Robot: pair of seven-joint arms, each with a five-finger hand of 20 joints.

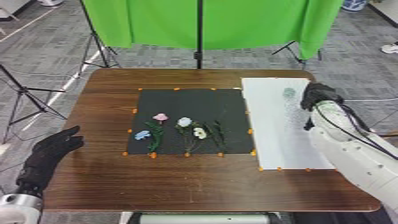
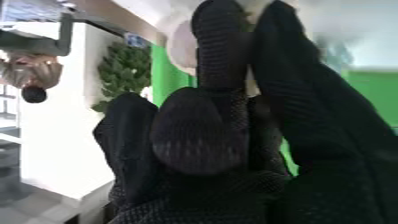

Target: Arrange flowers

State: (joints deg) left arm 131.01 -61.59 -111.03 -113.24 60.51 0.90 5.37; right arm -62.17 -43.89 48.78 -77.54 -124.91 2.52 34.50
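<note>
Black paper [image 1: 182, 100] on the brown tabletop [image 1: 178, 187] carries 4 flowers: a pink flower [image 1: 160, 117], a blue flower [image 1: 142, 135] and 2 white flowers [image 1: 184, 121] (green stems toward the robot). They lie between the robot hands, well apart from both. The left robot hand [image 1: 55, 147] is open, its fingers relaxed; the right robot hand [image 1: 322, 94] is by the white sheet's [image 1: 271, 115] far right corner, its grip unclear.

The robot has smooth white arms with rounded shells, black cables running along the right forearm, a pale grey ring at the left wrist, and matte black fabric gloves whose weave shows as fine ribbing on the right one.
</note>
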